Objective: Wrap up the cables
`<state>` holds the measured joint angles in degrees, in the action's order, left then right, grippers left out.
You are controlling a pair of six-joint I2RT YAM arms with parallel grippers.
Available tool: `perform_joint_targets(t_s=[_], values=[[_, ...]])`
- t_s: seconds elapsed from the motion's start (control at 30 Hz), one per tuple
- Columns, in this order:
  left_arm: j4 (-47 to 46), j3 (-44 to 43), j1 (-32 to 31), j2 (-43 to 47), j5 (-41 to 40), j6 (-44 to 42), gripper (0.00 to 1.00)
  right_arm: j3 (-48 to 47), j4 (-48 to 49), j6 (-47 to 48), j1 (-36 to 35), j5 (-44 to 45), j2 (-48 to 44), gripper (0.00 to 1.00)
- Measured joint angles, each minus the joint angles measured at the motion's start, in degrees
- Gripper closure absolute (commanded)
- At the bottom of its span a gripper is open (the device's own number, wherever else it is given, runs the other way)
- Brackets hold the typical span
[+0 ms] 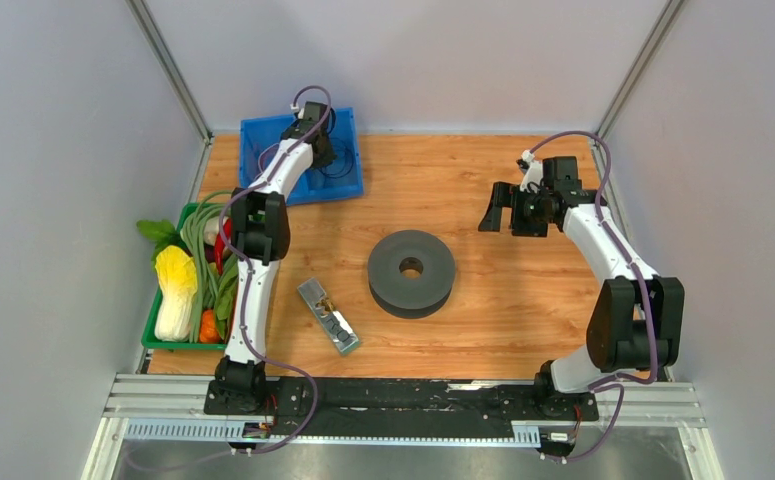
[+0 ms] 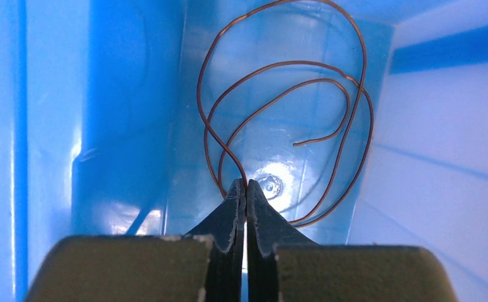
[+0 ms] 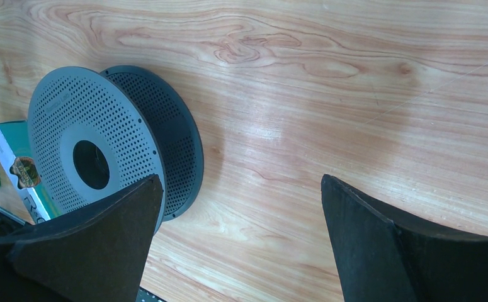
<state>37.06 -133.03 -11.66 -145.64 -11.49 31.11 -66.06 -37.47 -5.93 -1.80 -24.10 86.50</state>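
1. Left gripper: reached down inside the blue bin at the far left corner of the table. Jaws pressed together at the tips, pinching a strand of the wire.
2. Wire: very thin, coppery-brown in the left wrist view. It lay in several loose, overlapping loops on the bin floor, one free end showing near the middle of the coil. All of it was inside the bin and none was on the spool.
3. Spool: grey, perforated flanges, lying flat at the table centre, well apart from the bin. No winding was visible on it.
4. Right gripper: above bare wood to the right of the spool, jaws spread wide, holding nothing.
5. Small box: on the table, near the spool's left side.
6. Progress, as judged: only the pick-up grasp was made. Lifting the wire out, carrying it to the spool and winding it all remained to do.
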Motion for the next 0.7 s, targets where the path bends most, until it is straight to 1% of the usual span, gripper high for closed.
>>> perform_joint_targets(t_s=[0.1, 0.23, 0.3, 0.37, 0.53, 0.7], values=[[-1.75, 0.68, -0.44, 0.44, -0.24, -2.95, 1.00, 0.00, 0.00, 0.00, 0.00, -0.04, 0.00, 0.00], [-5.38, 6.69, -1.57, 4.79, -0.66, -7.54, 1.00, 0.00, -0.02, 0.07, 0.00, -0.98, 0.00, 0.00], [-7.23, 10.73, -2.67, 8.83, -0.66, -10.16, 1.00, -0.02, -0.04, 0.24, 0.00, -2.01, -0.02, 0.00], [-8.24, 12.63, -3.43, 12.24, -0.61, -12.22, 1.00, -0.09, -0.11, 0.48, 0.00, -3.13, -0.04, 0.00], [-9.42, 12.96, -4.81, 22.29, 0.83, -17.29, 1.00, -1.25, -1.11, 2.03, 0.00, -5.88, -1.22, 0.00], [-9.33, 12.63, -4.33, 33.51, 7.02, -23.37, 1.00, -3.08, -2.56, 4.57, 0.00, -8.59, -4.72, 0.00]])
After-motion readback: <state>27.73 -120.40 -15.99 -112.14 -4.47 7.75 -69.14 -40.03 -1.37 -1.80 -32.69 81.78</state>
